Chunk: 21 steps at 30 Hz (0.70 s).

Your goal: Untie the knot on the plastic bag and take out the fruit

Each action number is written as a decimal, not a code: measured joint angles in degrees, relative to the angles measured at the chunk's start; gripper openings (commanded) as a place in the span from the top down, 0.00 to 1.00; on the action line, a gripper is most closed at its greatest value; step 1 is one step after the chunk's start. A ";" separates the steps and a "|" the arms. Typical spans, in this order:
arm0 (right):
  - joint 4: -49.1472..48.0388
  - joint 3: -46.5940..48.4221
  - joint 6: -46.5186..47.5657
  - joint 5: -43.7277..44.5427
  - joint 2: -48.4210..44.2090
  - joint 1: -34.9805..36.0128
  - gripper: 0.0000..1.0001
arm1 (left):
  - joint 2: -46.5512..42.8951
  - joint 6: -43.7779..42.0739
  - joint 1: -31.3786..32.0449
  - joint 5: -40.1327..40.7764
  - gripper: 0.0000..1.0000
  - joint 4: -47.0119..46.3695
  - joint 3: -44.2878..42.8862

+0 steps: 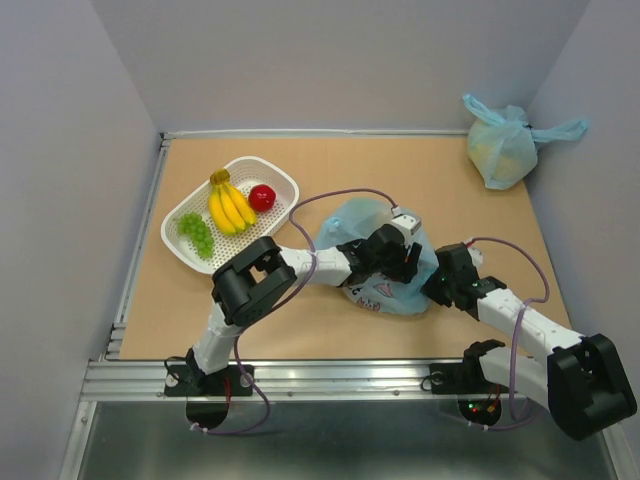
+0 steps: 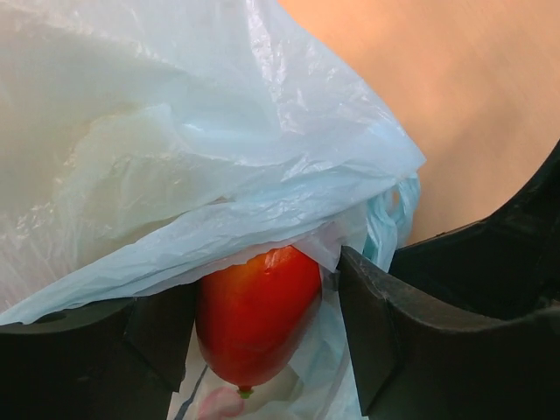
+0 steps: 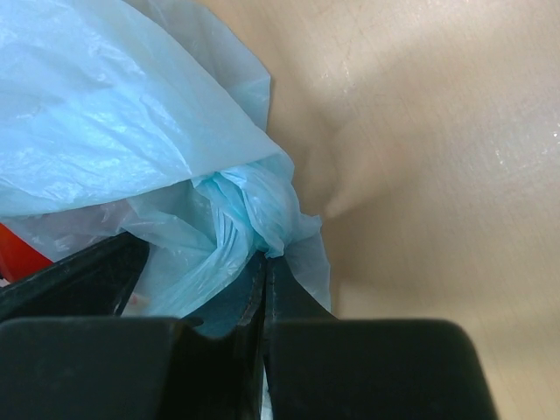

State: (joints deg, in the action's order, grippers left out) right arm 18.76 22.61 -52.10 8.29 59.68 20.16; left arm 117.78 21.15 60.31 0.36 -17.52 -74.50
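Observation:
The light blue plastic bag (image 1: 362, 222) lies at mid-table, its mouth spread open. My left gripper (image 1: 398, 256) reaches into it. In the left wrist view the open left gripper (image 2: 267, 289) straddles an orange-red fruit (image 2: 258, 315) under a fold of the bag (image 2: 175, 149). The left finger touches the fruit; a thin gap with plastic film separates it from the right finger. My right gripper (image 1: 437, 285) is at the bag's right edge, and in its own view the right gripper (image 3: 265, 258) is shut on a bunched strip of the bag (image 3: 236, 219). The knot is just beyond its fingertips.
A white basket (image 1: 285, 180) at the back left holds a banana bunch (image 1: 230, 208), a red apple (image 1: 262, 197) and green grapes (image 1: 197, 235). A plain tied light blue bag (image 1: 500, 145) sits in the far right corner. Grey walls enclose the table on three sides.

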 measured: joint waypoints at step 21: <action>-1.22 1.88 2.40 0.46 3.48 0.02 0.99 | -9.22 -3.28 -8.59 -4.83 0.20 -0.33 14.23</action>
State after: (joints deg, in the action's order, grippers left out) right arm 17.54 24.49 -49.69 8.75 63.16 20.18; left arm 108.55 17.87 51.72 -4.47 -17.85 -60.27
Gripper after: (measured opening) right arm 0.013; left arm 0.783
